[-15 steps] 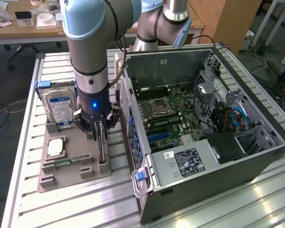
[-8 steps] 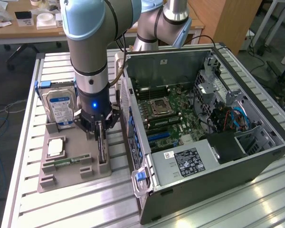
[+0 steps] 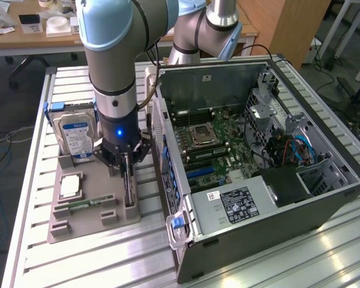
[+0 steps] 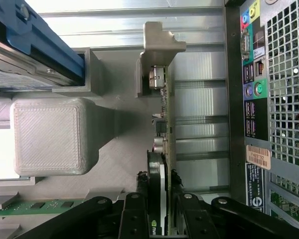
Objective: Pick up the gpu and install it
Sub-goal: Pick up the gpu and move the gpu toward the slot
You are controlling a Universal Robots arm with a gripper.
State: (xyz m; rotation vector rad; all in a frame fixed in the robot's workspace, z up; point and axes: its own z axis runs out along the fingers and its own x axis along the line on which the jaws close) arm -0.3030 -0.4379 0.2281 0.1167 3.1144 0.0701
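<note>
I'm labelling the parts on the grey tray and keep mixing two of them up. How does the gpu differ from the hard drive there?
The gpu is a slim card standing on edge in a narrow slot, while the hard drive is a thicker silver box with a blue-white label. The hard drive sits between blue side rails; the gpu's sides are bare. The hand is clamped on the gpu, and the hard drive stands untouched. Both stand upright in the same grey holder.

On the table [image 3: 108,264], a holder block [image 3: 84,225] sits at the exterior view's left of the computer case [image 3: 258,240]. A hard drive [image 3: 75,135] stands at the block's back and a memory stick [image 3: 87,204] lies in front. The gpu [image 3: 128,189] stands on edge nearest the case, the pincer [image 3: 127,161] clamped over it.
</note>
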